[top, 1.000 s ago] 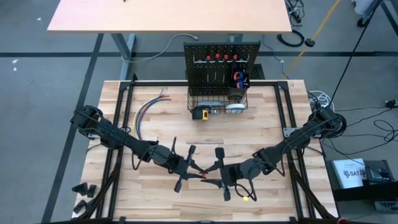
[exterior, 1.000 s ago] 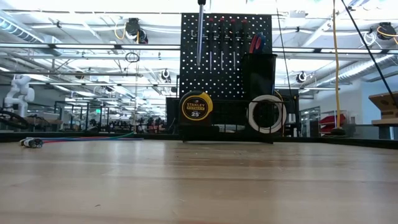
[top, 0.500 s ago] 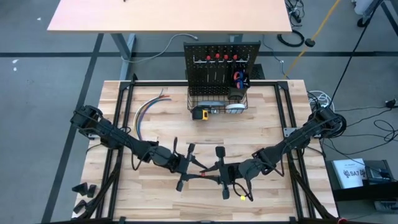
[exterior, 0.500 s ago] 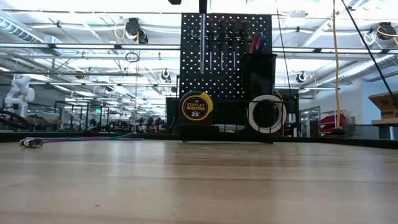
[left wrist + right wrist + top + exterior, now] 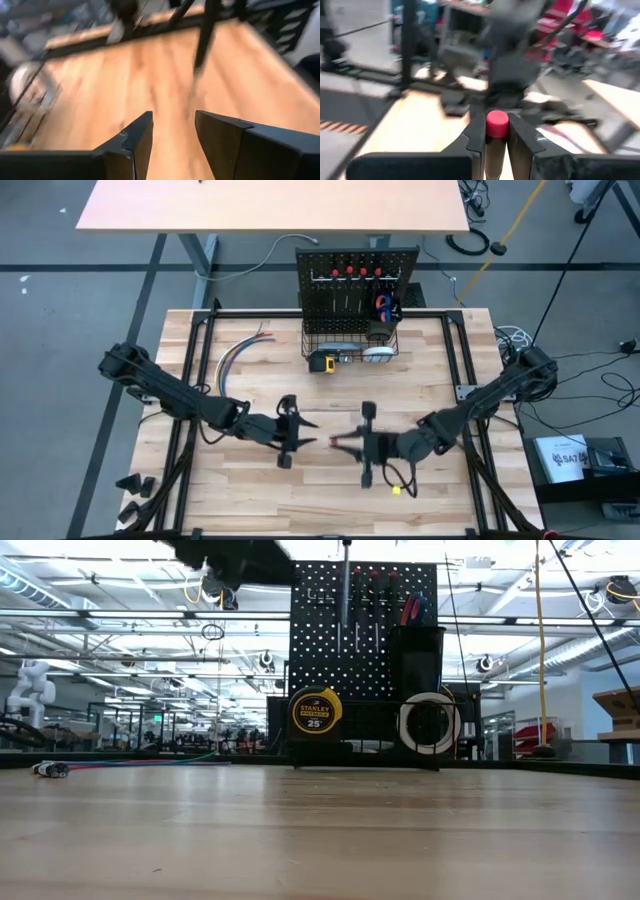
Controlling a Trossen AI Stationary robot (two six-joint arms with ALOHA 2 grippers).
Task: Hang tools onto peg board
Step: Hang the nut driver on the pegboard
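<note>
Right claw [image 5: 345, 443] is clamped on a red-and-black screwdriver [image 5: 496, 124]; in my right wrist view the red cap sits pinched between the two fingers, so I've got it by the handle end. In the high view the tool shows only as a red cap at the tips of that claw, its shaft pointing down at the worktop [image 5: 440, 350]; the left claw [image 5: 308, 440] sits just across from it with a small gap between. The left claw's fingers are parted with nothing in them, bare wood showing between them in its wrist view.

My read on why it's held like this: gripping the handle leaves the shaft free, which is what I'd want for dropping it into the rail.

The peg board [image 5: 357, 285] stands well beyond both claws at the far edge of the worktop, with other red-capped screwdrivers [image 5: 350, 272] already hanging in a row. A yellow tape measure [image 5: 316, 712] sits at its foot, and the bundle of coloured wires [image 5: 238, 355] lies off beyond the left claw.

Still a long carry to go, I reckon.
</note>
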